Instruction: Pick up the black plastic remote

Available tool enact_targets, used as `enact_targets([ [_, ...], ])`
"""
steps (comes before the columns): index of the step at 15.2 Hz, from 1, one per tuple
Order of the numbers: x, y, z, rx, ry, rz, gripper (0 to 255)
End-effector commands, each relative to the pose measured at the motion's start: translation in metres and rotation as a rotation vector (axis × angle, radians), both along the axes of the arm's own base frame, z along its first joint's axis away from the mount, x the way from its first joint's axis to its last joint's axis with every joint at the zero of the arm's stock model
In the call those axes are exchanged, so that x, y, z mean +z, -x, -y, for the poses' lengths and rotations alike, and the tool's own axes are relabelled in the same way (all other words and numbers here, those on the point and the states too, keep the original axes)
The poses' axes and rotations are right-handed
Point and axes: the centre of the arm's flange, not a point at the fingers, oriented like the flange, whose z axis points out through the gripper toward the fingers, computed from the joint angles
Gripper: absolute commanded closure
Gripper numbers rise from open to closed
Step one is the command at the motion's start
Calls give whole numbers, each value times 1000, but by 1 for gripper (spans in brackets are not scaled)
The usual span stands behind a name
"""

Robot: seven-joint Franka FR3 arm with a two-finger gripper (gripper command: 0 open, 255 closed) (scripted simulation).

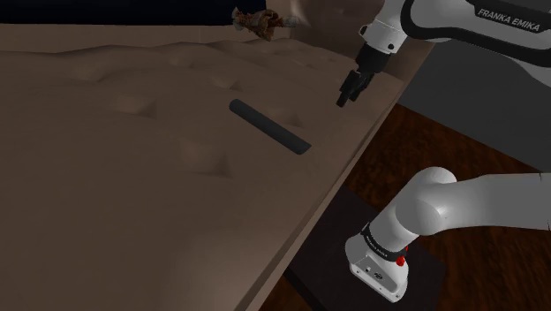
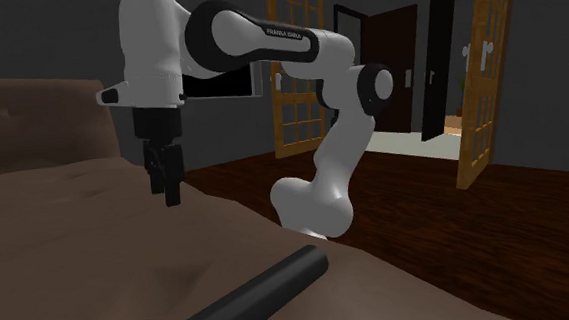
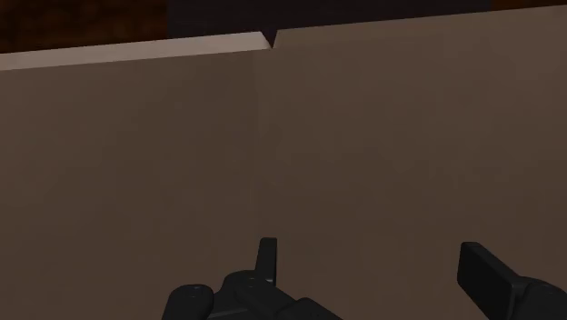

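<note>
All three views are dim. Soft shading fills the dimples of the brown cushioned surface (image 1: 132, 177), and the white arm (image 2: 335, 159) shows a mild sheen. The brightest light lies beyond the open doorway (image 2: 455, 125).

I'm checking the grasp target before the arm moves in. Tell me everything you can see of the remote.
The remote is a long, slim, matte dark bar with rounded ends; no buttons show. It lies flat on the brown cushioned surface, slanting across it. Only that surface touches it; the open pincer hangs apart from it, nearer the surface's edge.
</note>
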Motion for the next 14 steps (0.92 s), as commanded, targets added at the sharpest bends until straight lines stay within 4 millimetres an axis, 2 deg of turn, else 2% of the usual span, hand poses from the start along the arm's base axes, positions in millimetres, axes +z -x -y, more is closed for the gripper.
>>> enact_targets([
  [1,0,0,0,0,0,0,0],
  [14,23,-1,-166,14,-27,-33,0],
])
